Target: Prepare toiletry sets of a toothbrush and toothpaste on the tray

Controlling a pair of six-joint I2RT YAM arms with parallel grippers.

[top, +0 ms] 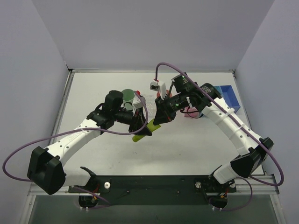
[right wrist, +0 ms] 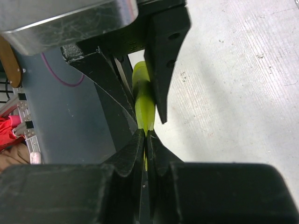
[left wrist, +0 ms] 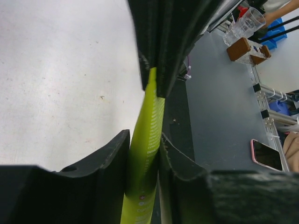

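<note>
Green tube (top: 152, 125) mid-tabletop: right gripper (right wrist: 145, 135) pinches one flat end, left gripper (left wrist: 145, 136) clamps the other.

A lime-green tube (top: 139, 136) slants between the left arm (top: 79, 135) and right arm (top: 229, 121) above the table (top: 187, 144), a green cup (top: 127, 94) behind.
</note>
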